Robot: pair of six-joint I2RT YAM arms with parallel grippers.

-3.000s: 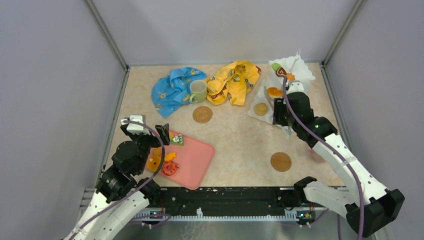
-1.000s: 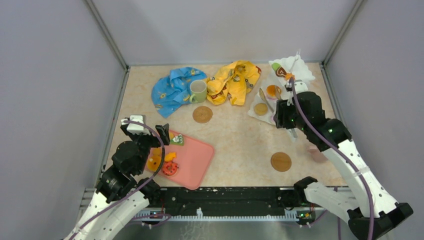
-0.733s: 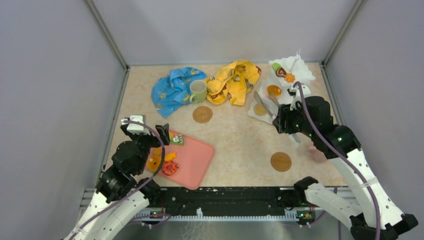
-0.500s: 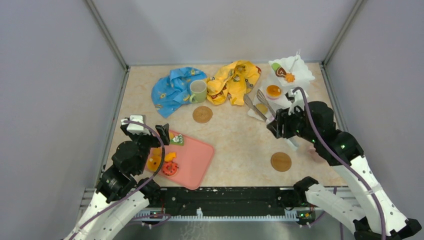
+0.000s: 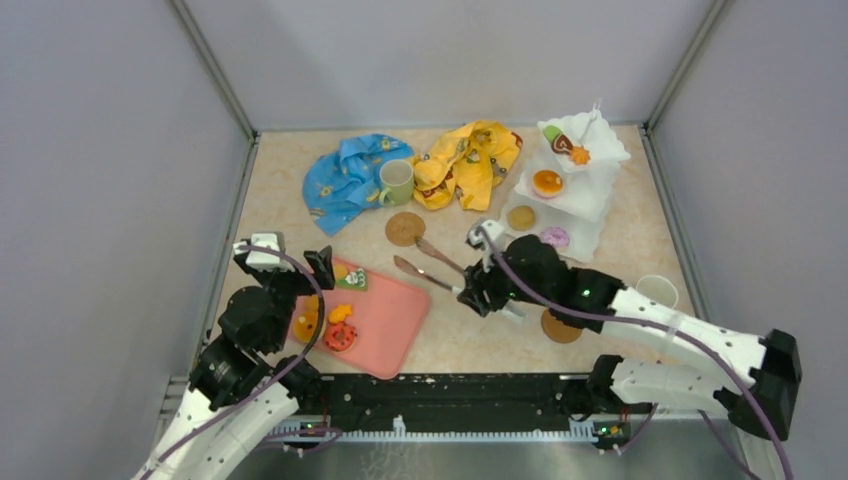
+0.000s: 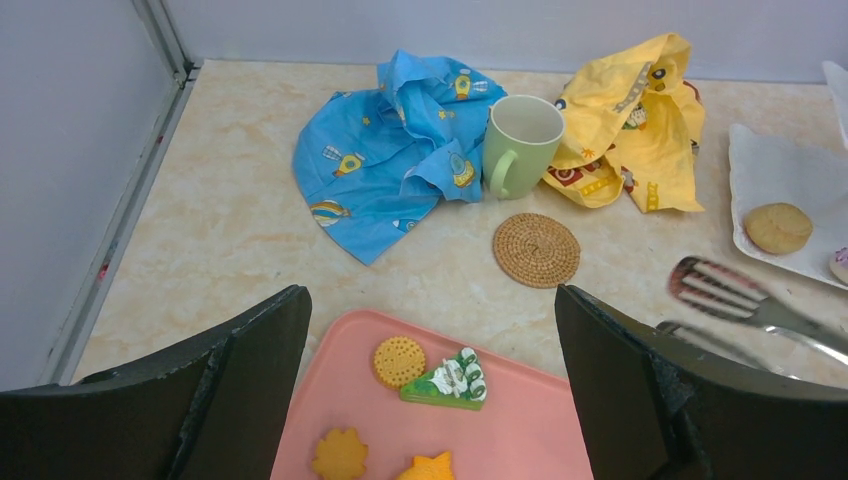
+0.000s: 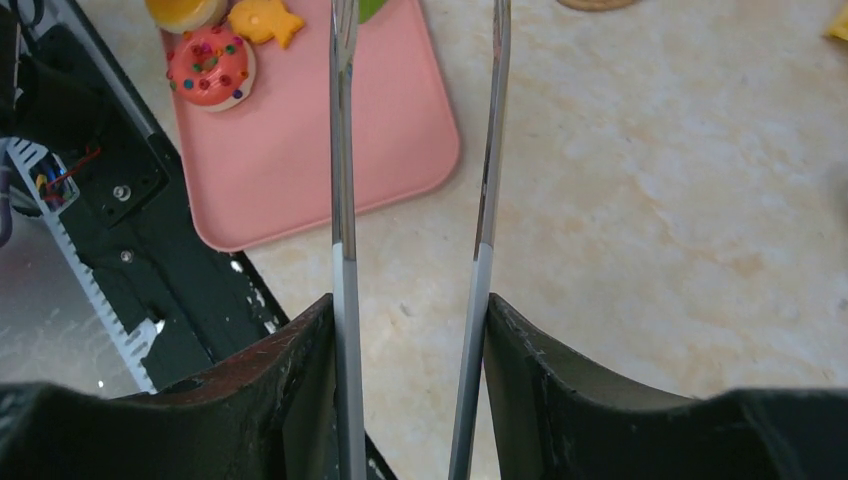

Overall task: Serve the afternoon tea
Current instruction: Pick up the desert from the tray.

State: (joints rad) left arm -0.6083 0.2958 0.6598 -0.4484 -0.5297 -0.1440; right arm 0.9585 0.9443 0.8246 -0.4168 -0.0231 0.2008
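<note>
Near pink tray [image 5: 395,322] | right jaws grip metal tongs [image 7: 342,150], tines apart | left jaws wide, empty

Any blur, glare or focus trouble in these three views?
Top external: even light, soft shadows, sharp except for the blurred right arm. Left wrist: the tongs at the right edge look slightly smeared; the pale green mug is crisp. Right wrist: the tongs' arms show pale glare, and the fingers of the right tool are dark and soft.
</note>
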